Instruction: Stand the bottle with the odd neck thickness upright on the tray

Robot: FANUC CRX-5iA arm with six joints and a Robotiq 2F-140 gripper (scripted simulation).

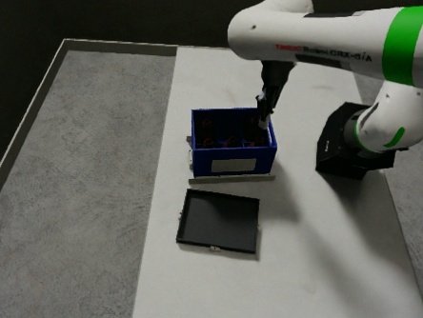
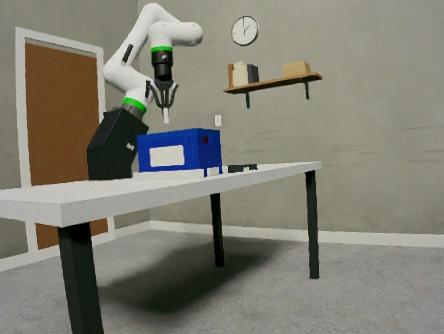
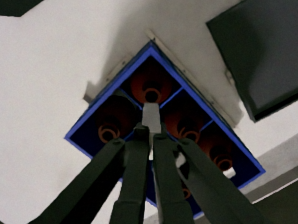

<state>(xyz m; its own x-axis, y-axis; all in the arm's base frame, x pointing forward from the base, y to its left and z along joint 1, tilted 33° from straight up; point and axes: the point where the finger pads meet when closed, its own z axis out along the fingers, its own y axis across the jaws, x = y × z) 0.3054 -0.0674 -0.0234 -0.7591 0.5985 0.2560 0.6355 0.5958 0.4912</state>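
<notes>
The blue crate [image 1: 202, 162] [image 2: 192, 150] [image 3: 240, 145] stands on the table. Five brown-red bottles stand in it; the wrist view shows a top bottle [image 3: 152, 95], a left bottle [image 3: 108, 132], a middle bottle [image 3: 190, 134], a right bottle [image 3: 223, 161] and a low one [image 3: 186, 193] mostly hidden by the fingers. I cannot tell which neck differs. My gripper [image 1: 263, 125] [image 2: 166, 120] [image 3: 150, 114] is shut and empty, its fingertips together above the crate, at its robot-base side. The black tray [image 1: 219, 221] [image 2: 242, 168] [image 3: 272, 55] holds nothing.
The robot base [image 1: 340, 143] [image 2: 112, 150] stands on the table beyond the crate's short side. A low light strip [image 1: 231, 179] lies along the crate's long side facing the tray. Blue dividers [image 3: 171, 98] split the crate, and its walls rise around the bottles.
</notes>
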